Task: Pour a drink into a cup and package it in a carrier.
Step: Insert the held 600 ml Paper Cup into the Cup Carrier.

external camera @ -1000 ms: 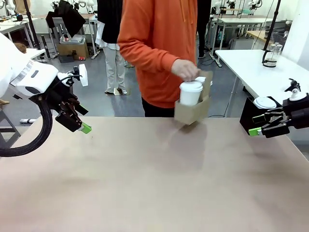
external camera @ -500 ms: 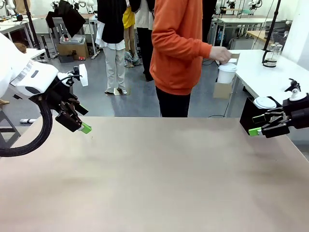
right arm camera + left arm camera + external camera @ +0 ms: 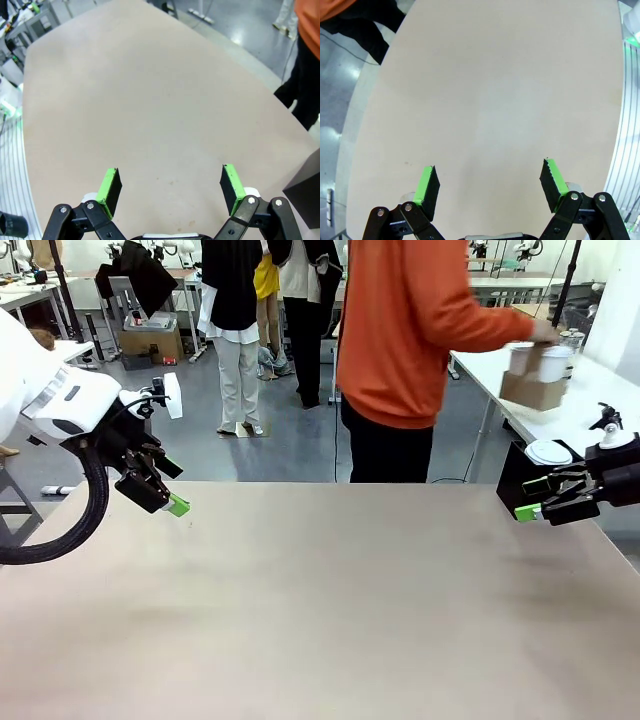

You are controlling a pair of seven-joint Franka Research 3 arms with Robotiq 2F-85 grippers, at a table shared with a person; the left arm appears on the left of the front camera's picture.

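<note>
Front view: left gripper (image 3: 165,497) and right gripper (image 3: 535,498) both hang released above the table (image 3: 320,610), jaws spread wide, touching nothing. One carrier (image 3: 533,388) containing two white cups (image 3: 553,362) is held by the person's hand (image 3: 544,332) at the far right, over a separate white table. One black box (image 3: 518,478) stands beside the right gripper.

The person (image 3: 420,350) stands behind the table (image 3: 320,610), holding the carrier (image 3: 532,388) with the cups (image 3: 553,362) in it over the far right side table (image 3: 590,405).
</note>
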